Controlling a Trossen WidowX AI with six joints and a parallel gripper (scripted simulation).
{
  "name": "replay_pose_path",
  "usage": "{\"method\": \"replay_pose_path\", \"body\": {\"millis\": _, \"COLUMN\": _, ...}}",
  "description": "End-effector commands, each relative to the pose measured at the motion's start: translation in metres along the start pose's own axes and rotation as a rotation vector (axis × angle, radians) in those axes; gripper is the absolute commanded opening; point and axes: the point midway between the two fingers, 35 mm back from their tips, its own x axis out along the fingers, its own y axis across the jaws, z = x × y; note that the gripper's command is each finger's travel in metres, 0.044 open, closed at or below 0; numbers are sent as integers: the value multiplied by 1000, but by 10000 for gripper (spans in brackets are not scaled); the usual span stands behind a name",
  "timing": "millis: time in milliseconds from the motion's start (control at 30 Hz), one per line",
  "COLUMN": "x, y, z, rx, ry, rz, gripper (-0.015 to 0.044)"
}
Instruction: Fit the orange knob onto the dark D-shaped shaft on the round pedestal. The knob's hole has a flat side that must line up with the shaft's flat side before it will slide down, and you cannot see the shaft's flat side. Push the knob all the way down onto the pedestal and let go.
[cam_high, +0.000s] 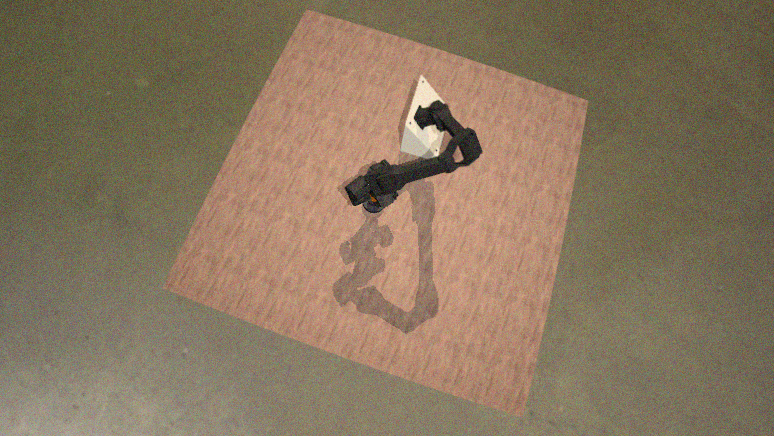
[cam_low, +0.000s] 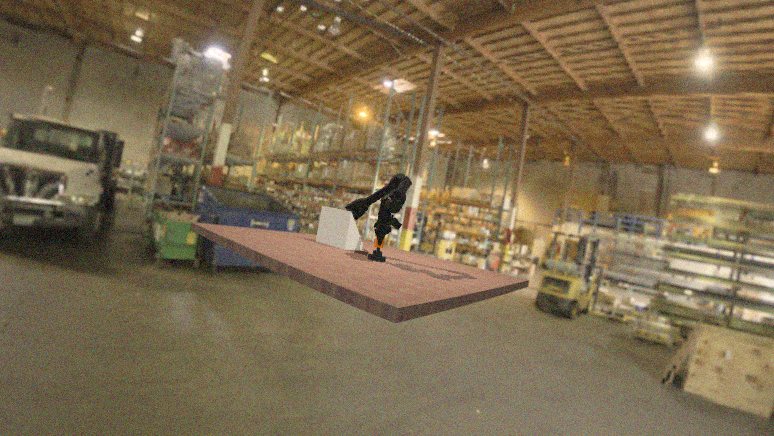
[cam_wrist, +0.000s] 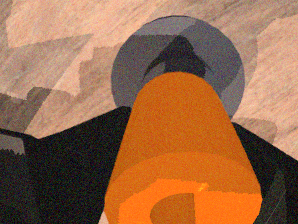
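Observation:
The orange knob (cam_high: 373, 199) (cam_low: 375, 243) (cam_wrist: 175, 125) is upright between the fingers of my gripper (cam_low: 379, 240) (cam_wrist: 177, 124), which is shut on it. The grey round pedestal (cam_high: 372, 209) (cam_low: 376, 258) (cam_wrist: 127, 75) stands on the table under the knob. In the exterior view a short dark stretch shows between the knob's lower end and the pedestal, so the knob is not down on it. In the wrist view a dark patch lies on the pedestal beyond the knob; shaft and shadow cannot be told apart there. The shaft's flat side and whether the knob touches the shaft are hidden.
A white block with a sloping face (cam_high: 425, 97) (cam_low: 336, 230) stands on the wooden table (cam_high: 259, 216) (cam_low: 324, 276), close to the arm's base. The arm bends out over the table from there, and its shadow falls across the table top beside the pedestal.

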Motion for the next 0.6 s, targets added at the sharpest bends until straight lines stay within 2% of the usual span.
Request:
{"method": "replay_pose_path", "body": {"millis": 0, "x": -3, "y": -1, "z": 2, "rx": -18, "ry": -3, "rz": -4, "gripper": 0}}
{"method": "replay_pose_path", "body": {"millis": 200, "x": -3, "y": -4, "z": 3, "rx": -207, "ry": -3, "rz": -5, "gripper": 0}}
{"method": "replay_pose_path", "body": {"millis": 567, "x": -1, "y": -3, "z": 1, "rx": -218, "ry": -3, "rz": -5, "gripper": 0}}
